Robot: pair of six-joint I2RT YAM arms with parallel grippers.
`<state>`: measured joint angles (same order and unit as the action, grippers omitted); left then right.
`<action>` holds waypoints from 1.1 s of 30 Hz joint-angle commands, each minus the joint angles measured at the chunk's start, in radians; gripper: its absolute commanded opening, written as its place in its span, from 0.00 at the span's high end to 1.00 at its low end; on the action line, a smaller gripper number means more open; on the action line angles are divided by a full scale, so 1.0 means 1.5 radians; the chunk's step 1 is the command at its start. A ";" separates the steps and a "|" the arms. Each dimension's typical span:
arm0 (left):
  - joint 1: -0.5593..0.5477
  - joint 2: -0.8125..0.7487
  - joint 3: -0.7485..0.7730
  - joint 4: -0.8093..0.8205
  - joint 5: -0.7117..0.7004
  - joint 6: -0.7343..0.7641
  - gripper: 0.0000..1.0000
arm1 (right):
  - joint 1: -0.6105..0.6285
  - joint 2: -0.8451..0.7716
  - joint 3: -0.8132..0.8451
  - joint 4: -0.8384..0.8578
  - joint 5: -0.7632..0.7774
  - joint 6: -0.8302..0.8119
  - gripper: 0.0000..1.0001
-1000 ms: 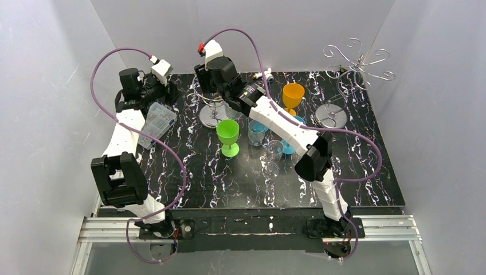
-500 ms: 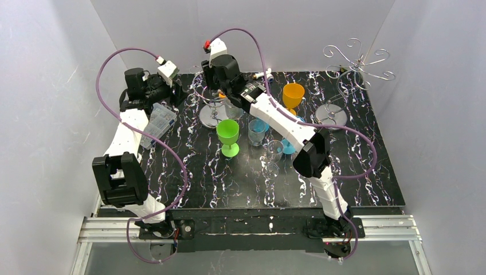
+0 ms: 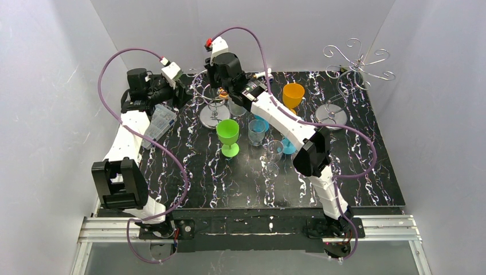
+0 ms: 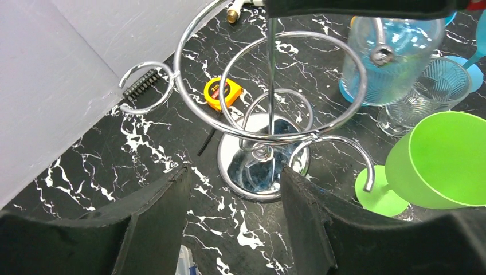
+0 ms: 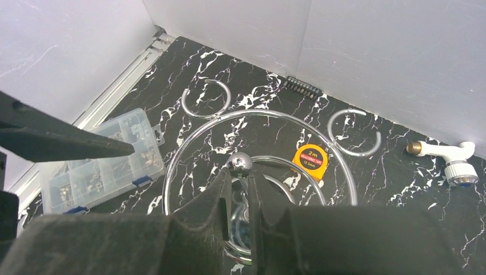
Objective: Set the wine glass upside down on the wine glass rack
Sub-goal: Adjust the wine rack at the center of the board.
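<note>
Right tool (image 5: 240,175): pointing nearly level at the top of the short ring stand (image 4: 258,179). Fingers are drawn close on either side of the stand's thin centre post, just under its ball top. A narrow gap shows, can't tell if the pads touch the post.
Right arm: stretched across the middle of the tabletop (image 3: 229,186) to the far left-centre, passing above the glasses.
Left tool (image 4: 235,172): spread wide, nothing between the fingers. It sits well above the tabletop, just beside the same stand on its left, aimed at the round chrome base.
Short ring stand: upright on the tabletop, far left-centre. Big wire rings circle the post, with smaller open loops at the ends.
Near the stand: yellow tape measure (image 5: 309,162) flat on the tabletop behind it. Clear parts box (image 5: 97,166) to its left, by the left arm. Green goblet (image 4: 441,160) upright just in front-right of it.
Clear wine glass (image 3: 274,150): upright on the tabletop near the middle, beside the right forearm, apart from both tools.
Orange goblet (image 3: 293,94): upright on the far side, right of the right tool.
Wine glass rack (image 3: 330,117): tall wire stand with scroll arms, upright on its round base at the far right corner of the tabletop — well apart from both tools and from the clear wine glass.
</note>
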<state>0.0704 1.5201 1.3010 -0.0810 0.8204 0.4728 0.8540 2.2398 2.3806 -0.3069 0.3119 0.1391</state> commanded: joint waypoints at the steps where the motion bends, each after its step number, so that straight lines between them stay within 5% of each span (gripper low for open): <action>1: -0.018 -0.049 -0.013 -0.036 0.042 0.012 0.43 | -0.008 0.019 0.035 0.048 -0.009 0.004 0.88; 15: -0.074 -0.056 -0.027 -0.060 0.040 0.025 0.43 | -0.018 -0.017 -0.024 0.060 -0.031 -0.013 0.93; 21: -0.078 -0.054 -0.020 -0.066 0.047 0.015 0.43 | -0.018 -0.054 -0.082 0.066 -0.026 -0.008 0.66; 28: -0.088 -0.058 -0.016 -0.070 0.056 -0.025 0.41 | -0.018 -0.090 -0.133 0.065 -0.010 -0.004 0.58; 33: -0.087 -0.073 0.022 -0.138 0.036 -0.015 0.27 | -0.017 -0.119 -0.160 0.060 0.000 -0.004 0.49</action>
<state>-0.0563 1.4761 1.2656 -0.1902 0.8686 0.4569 0.8295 2.1679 2.1603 -0.2370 0.2869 0.1281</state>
